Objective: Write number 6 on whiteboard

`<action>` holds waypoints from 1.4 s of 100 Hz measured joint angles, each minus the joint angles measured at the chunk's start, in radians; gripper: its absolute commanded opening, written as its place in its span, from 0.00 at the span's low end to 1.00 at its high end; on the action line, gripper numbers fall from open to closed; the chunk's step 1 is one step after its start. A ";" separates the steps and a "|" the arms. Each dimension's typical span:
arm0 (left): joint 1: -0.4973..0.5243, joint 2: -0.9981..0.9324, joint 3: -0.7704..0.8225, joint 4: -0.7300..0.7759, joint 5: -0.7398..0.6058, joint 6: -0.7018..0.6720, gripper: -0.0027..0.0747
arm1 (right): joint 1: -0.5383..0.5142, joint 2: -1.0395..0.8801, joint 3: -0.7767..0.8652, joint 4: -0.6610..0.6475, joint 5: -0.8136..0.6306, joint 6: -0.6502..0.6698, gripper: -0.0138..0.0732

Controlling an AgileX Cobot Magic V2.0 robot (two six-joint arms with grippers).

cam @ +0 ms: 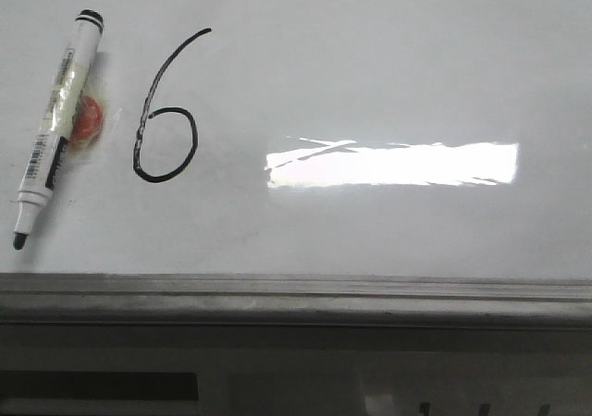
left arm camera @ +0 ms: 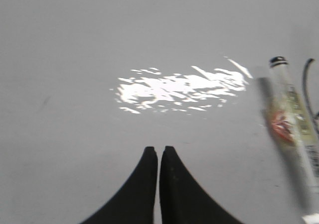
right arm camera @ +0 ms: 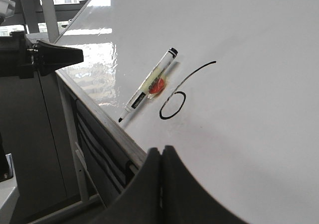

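The number 6 is drawn in thin black line on the left part of the whiteboard. A white marker with a black end lies flat just left of it, tip bare and pointing toward the near edge. No gripper shows in the front view. My left gripper is shut and empty over bare whiteboard, with the marker and a bit of the number 6 off to one side. My right gripper is shut and empty near the board's edge, apart from the marker and the number 6.
A grey metal frame strip runs along the board's near edge, with dark space below it. A bright rectangular glare lies right of the figure. A black pointed part hangs beyond the frame strip in the right wrist view.
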 measured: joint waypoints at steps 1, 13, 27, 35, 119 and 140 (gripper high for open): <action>0.006 -0.002 0.002 0.002 -0.002 0.000 0.01 | 0.000 0.000 0.000 0.000 0.000 0.000 0.09; 0.094 -0.034 0.040 0.002 -0.031 -0.002 0.01 | 0.000 0.000 0.000 0.000 0.000 0.000 0.09; 0.137 -0.071 0.074 0.004 -0.031 -0.002 0.01 | 0.000 0.000 0.000 0.000 0.000 0.000 0.09; 0.145 -0.073 0.074 0.002 0.011 -0.002 0.01 | 0.000 -0.002 0.000 0.000 0.000 0.000 0.09; 0.145 -0.073 0.074 -0.009 0.196 -0.008 0.01 | 0.000 -0.002 0.000 0.000 0.000 0.000 0.09; 0.145 -0.073 0.074 -0.009 0.196 -0.008 0.01 | 0.000 -0.002 0.000 0.000 0.000 0.000 0.09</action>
